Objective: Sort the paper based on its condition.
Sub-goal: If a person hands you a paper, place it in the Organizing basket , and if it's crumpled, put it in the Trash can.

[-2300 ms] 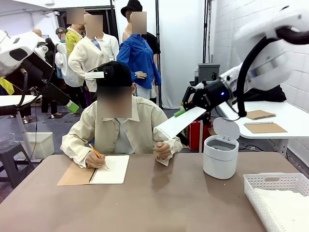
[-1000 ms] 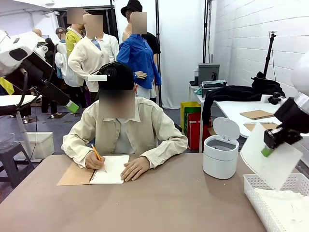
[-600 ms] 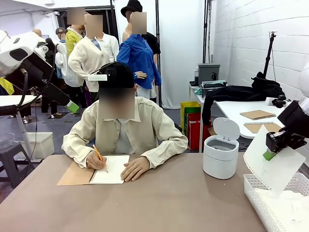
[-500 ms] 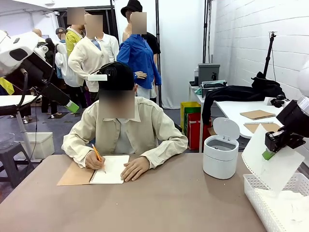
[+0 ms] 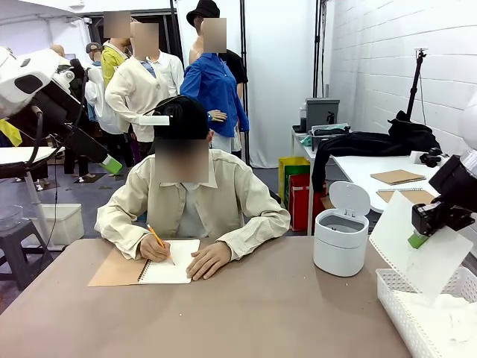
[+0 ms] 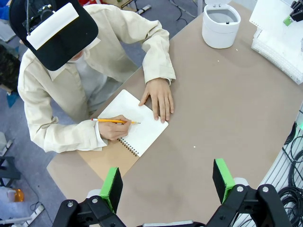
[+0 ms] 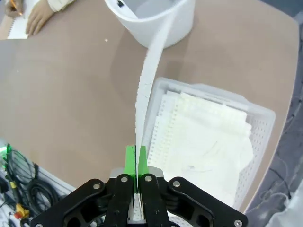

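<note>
A single sheet of paper (image 5: pixel 428 265) is being held above the white lattice tray (image 5: pixel 395 302) at the table's right end, pinched between the right gripper's (image 5: pixel 417 239) fully closed fingers. From the front its tilted flat face is being shown; from the right wrist it is being seen edge-on, long axis running away from the pads toward the white bin (image 7: pixel 156 19). The tray's stack of sheets (image 7: pixel 199 137), cut off in front, is being revealed there. The left gripper (image 6: pixel 168 182) is being held wide open, empty, above a person's notebook (image 6: pixel 135 125).
</note>
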Controlling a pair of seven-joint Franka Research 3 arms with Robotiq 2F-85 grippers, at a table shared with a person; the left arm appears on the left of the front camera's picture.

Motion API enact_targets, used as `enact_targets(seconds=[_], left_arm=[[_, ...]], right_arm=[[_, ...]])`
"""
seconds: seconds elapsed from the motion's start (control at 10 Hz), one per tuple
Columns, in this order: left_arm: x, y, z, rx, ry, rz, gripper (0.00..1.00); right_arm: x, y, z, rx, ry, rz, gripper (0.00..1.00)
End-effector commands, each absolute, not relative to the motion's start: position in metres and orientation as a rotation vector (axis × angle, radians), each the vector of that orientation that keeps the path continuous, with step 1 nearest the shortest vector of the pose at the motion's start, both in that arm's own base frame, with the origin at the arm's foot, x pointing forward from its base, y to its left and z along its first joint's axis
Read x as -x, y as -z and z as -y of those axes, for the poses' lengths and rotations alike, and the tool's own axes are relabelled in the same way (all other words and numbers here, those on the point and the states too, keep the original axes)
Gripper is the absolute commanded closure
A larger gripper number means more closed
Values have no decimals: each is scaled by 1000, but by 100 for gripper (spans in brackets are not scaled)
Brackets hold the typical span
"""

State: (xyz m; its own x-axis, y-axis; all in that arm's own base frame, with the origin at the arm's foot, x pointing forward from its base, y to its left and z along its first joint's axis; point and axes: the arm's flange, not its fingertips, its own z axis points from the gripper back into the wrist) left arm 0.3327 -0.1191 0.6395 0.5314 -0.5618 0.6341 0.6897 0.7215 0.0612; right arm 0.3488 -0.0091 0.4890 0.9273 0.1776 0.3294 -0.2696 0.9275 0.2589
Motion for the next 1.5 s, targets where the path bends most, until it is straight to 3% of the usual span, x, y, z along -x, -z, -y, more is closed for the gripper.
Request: enact_targets(seconds=[0.0,0.9,1.4], left_arm=[[-333,-639,118,215,750,677,0],[-333,-639,118,215,750,677,0],[-333,-639,118,215,750,677,0]], right_arm=[[-328,-469,22,-268,-184,238,100],[-275,-411,32,-250,-177,67,100],[-268,-360,12,-245,-158,66,100]])
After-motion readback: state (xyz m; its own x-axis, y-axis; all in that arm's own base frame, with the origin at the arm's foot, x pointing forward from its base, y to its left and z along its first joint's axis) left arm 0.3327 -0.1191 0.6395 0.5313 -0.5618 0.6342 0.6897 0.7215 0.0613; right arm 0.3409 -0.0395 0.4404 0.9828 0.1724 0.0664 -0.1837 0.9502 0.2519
